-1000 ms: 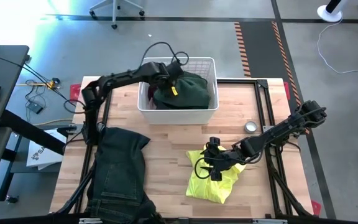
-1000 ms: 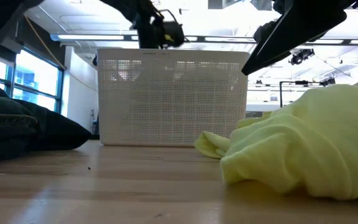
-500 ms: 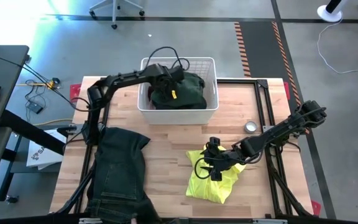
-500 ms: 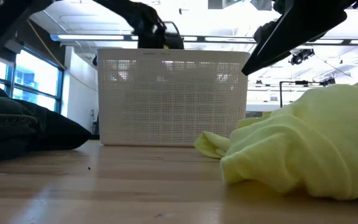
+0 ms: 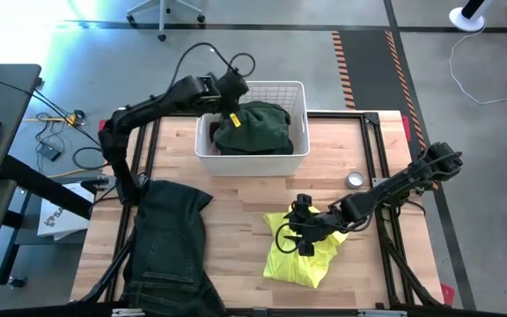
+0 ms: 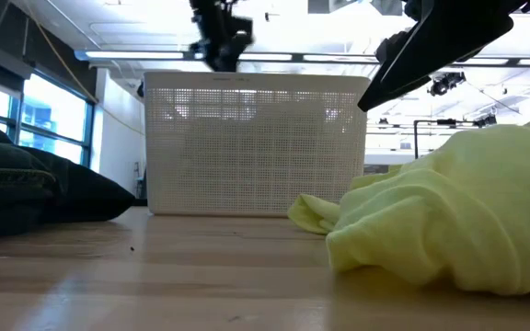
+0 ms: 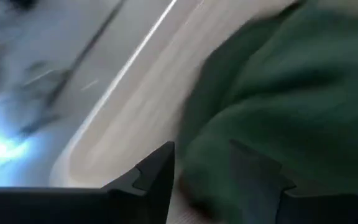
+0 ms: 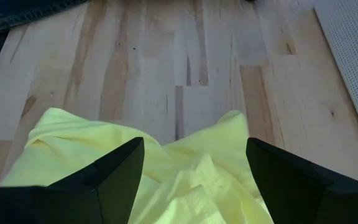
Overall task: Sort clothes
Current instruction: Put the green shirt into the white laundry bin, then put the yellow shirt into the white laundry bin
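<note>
Green cloth, the dark green garment [image 5: 259, 129], lies heaped in the white basket [image 5: 297, 150] at the table's far edge, and the left gripper [image 5: 228, 92] hangs over its rim, fingers parted and empty. If it dives carelessly, a finger could catch the lattice wall and drag the basket. Nearer me, the right gripper [image 5: 299, 227] hovers spread wide above the yellow shirt [image 5: 311, 261], beside the jeans [image 5: 167, 242].
</note>
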Available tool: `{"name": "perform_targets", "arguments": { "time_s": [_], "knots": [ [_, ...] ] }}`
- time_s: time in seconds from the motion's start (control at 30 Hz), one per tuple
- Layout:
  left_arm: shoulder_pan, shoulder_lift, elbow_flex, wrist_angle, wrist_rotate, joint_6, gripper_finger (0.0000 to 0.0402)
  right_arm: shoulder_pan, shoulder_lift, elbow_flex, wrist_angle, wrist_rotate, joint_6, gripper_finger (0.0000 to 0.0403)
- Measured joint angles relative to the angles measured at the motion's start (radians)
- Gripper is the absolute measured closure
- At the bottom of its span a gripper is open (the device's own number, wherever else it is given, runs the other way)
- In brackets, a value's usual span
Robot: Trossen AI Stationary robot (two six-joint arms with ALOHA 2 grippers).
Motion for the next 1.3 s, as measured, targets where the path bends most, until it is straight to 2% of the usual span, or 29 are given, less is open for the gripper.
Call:
{"name": "perform_targets", "arguments": {
  "time_s": [0.13, 0.2, 0.37, 0.47, 0.57, 0.67, 0.83, 1.07, 1.23, 1.3],
  "knots": [
    [-0.011, 0.008, -0.023, 0.24, 0.349, 0.031, 0.0285, 0.0, 0.0, 0.0, 0.001, 0.0, 0.0, 0.0121],
    [-0.015, 0.034, -0.068, 0.354, 0.436, 0.018, 0.0304, 0.0, 0.0, 0.0, 0.001, 0.0, 0.006, 0.0121],
    [-0.009, 0.171, -0.168, 0.431, 0.4, -0.007, 0.0355, 0.0, 0.0, 0.0, 0.004, 0.0, 0.043, 0.0121],
    [0.01, 0.266, -0.189, 0.454, 0.34, -0.019, 0.0379, 0.0, 0.0, 0.0, 0.004, 0.0, 0.048, 0.0121],
    [0.032, 0.342, -0.191, 0.481, 0.31, -0.025, 0.0396, 0.0, 0.0, 0.0, 0.003, 0.0, 0.049, 0.0121],
    [0.048, 0.361, -0.192, 0.493, 0.32, -0.026, 0.0398, 0.0, 0.0, 0.0, 0.003, 0.0, 0.049, 0.0121],
    [0.045, 0.262, -0.195, 0.501, 0.332, 0.006, 0.0375, -0.003, 0.0, 0.0, 0.0, 0.01, 0.053, 0.0121],
    [0.021, -0.029, -0.192, 0.505, 0.412, -0.015, 0.0331, -0.006, 0.013, 0.0, -0.086, -0.002, 0.08, 0.0121],
    [-0.046, -0.219, -0.191, 0.442, 0.421, -0.026, 0.0323, 0.028, 0.048, -0.002, -0.103, -0.103, 0.017, 0.0121],
    [-0.093, -0.275, -0.191, 0.403, 0.417, -0.026, 0.0323, 0.061, 0.04, -0.001, -0.097, -0.109, 0.02, 0.0121]
  ]
}}
